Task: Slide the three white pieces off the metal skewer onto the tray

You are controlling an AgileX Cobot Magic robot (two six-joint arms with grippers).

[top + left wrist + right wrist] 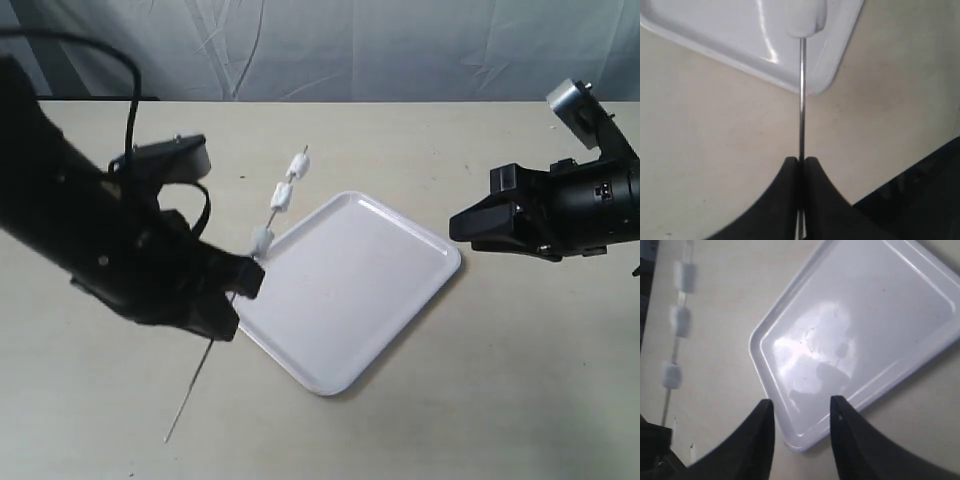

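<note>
My left gripper (pixel 243 283) (pixel 802 160) is shut on the metal skewer (pixel 192 385) (pixel 802 100), which runs diagonally past the tray's left corner. Three white pieces (pixel 283 196) sit threaded on its upper part; the lowest piece (pixel 261 240) (pixel 805 20) hangs over the tray's left corner. The white tray (pixel 385 235) (pixel 715 30) (pixel 900 300) lies flat in the middle of the table. My right gripper (pixel 462 228) (pixel 802 405) hovers open beside the tray's right corner, with nothing between its fingers. In the right wrist view the pieces (pixel 680 320) show in a row to the left of the tray.
The beige table (pixel 520 380) carries only the tray. A pale cloth backdrop (pixel 400 45) hangs behind the far edge. The left arm's bulky black body (pixel 90 230) covers the table's left side; the skewer's free end (pixel 168 438) points toward the front edge.
</note>
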